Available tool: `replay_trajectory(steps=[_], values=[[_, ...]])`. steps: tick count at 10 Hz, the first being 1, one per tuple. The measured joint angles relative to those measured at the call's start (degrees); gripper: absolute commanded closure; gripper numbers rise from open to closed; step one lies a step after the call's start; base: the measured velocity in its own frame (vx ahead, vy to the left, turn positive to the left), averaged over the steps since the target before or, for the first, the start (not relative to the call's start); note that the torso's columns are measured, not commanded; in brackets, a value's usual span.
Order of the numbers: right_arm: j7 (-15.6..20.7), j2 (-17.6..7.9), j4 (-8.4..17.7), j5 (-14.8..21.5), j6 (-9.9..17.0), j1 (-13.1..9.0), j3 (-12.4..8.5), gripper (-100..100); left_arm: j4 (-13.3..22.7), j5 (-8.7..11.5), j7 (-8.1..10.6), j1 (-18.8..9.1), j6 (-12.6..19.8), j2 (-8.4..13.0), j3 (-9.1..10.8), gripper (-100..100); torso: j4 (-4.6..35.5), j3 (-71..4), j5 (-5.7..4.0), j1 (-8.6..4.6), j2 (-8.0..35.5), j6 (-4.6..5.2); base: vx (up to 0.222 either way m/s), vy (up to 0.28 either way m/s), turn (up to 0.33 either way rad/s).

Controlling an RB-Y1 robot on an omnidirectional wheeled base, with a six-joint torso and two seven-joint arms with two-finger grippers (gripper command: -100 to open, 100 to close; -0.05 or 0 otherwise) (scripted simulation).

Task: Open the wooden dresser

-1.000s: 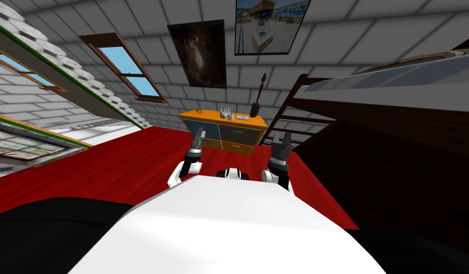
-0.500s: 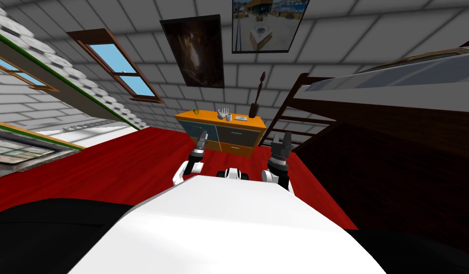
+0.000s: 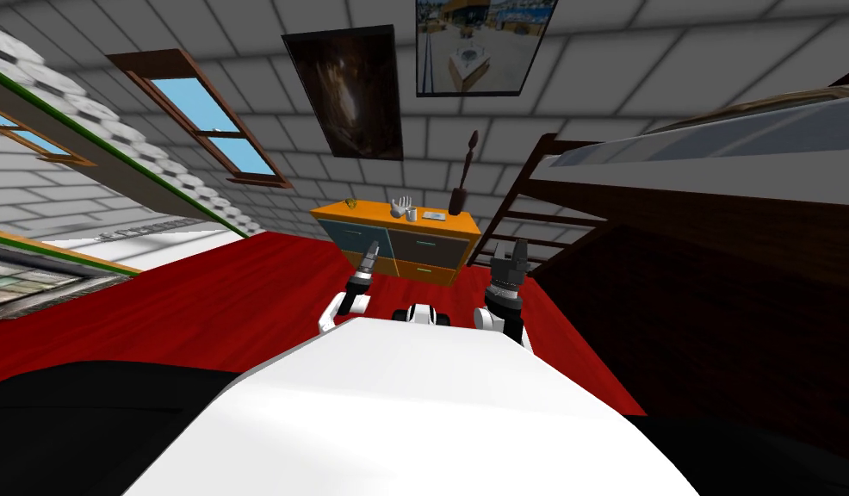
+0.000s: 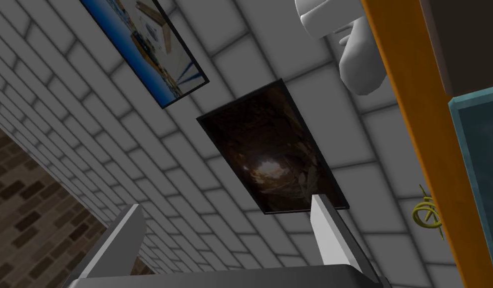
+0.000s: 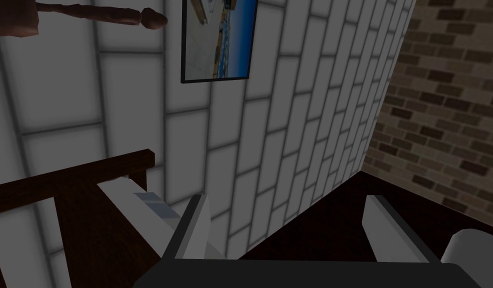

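The dresser stands against the far brick wall, with an orange top and frame and blue-grey fronts. My left gripper is raised in front of its left half, short of it, with the fingers open and nothing between them. In the left wrist view that gripper points past the dresser's orange edge and a blue-grey panel beside it. My right gripper is held up to the right of the dresser, open and empty.
A dark wooden bed with a slatted end frame fills the right side, close to the dresser. On the dresser top stand a white hand ornament, a dark statuette and a small yellow object. Red floor stretches to the left.
The whole head view has shifted slightly, so I have moved. My left gripper has swung a little right, toward the dresser's front. The right gripper holds its place.
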Motion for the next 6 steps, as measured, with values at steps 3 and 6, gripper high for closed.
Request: replay_trajectory(steps=[3, 6], values=[[0.00, 0.00, 0.00, 0.00, 0.00, 0.00, 0.00, 0, 4.87, -0.74, -0.61, -1.33, -0.41, -0.18, -0.19, -100, 0.06, 0.13, 0.02, 0.06, 0.21, -0.01, 0.102, -0.044, -0.016], [0.00, 0.00, 0.00, 0.00, 0.00, 0.00, 0.00, 0, 9.69, -1.41, -1.14, -2.82, -0.93, -0.39, -0.33, -100, 0.05, 0.12, 0.03, 0.11, 0.19, -0.01, 0.090, -0.038, -0.015]])
